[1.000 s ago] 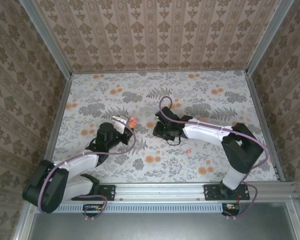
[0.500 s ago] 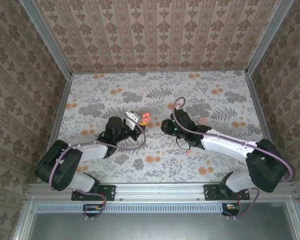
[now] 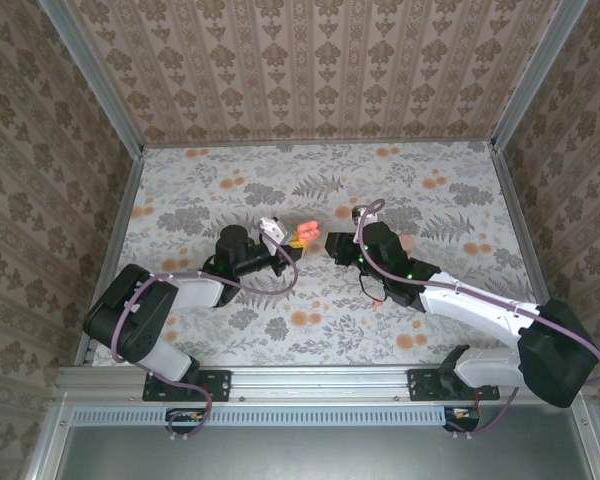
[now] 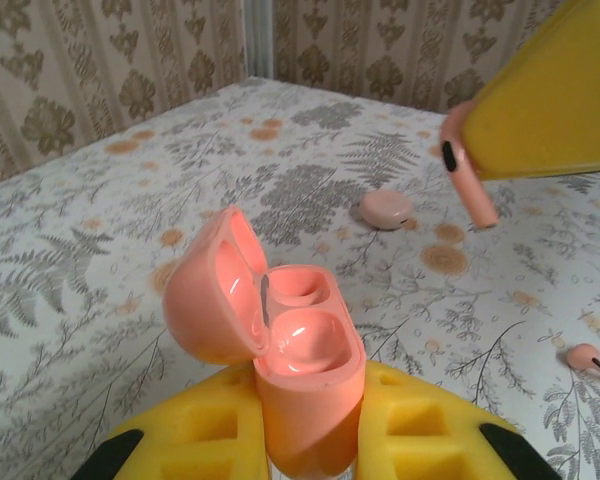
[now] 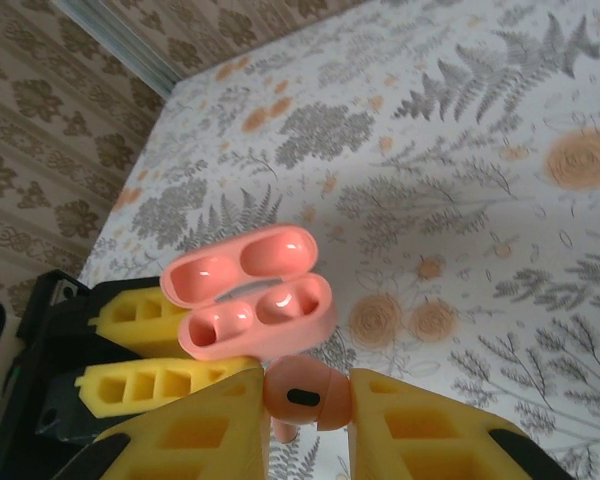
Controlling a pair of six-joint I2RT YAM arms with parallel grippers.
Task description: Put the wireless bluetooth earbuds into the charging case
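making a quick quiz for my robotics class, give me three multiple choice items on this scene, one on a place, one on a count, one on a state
1. Where is the case? A) in the left jaws B) flat on the table C) in the right jaws
2. How many of its sockets are filled? A) two B) one C) none
3. The lid is A) shut B) open C) missing

1 A: it stands clamped between the left arm's yellow pads.
2 C: both sockets are bare; one earbud is in the right jaws.
3 B: the lid is swung back.
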